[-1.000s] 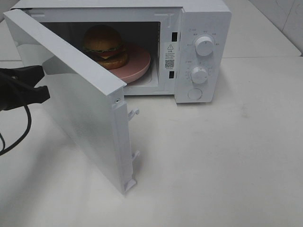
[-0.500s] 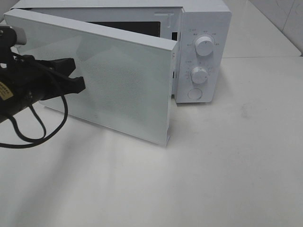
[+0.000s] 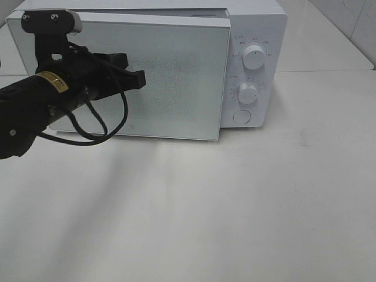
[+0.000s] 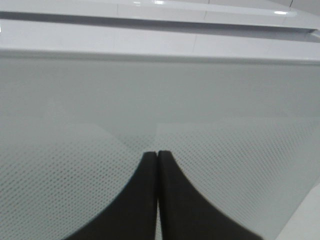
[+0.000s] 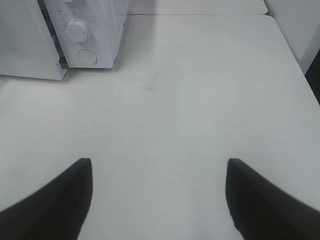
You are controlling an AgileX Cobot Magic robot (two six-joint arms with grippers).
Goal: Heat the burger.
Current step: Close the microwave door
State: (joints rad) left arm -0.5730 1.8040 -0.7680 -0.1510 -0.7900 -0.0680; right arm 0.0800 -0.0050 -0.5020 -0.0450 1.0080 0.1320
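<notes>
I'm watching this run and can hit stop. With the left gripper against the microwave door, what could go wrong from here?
1. The door may not latch: its free edge stands out from the control panel, so heating would not start.
2. The shut left gripper presses with narrow tips on the door; a hard push could slide the microwave on the smooth table.
3. The cable looping under the arm could snag as it pulls back.

The left arm [image 3: 29,106] reaches in from the left with the left gripper [image 3: 138,77] held level, its black jaws pressed tight together, while the right gripper [image 5: 158,164] hovers with jaws spread wide, gripping nothing.
</notes>
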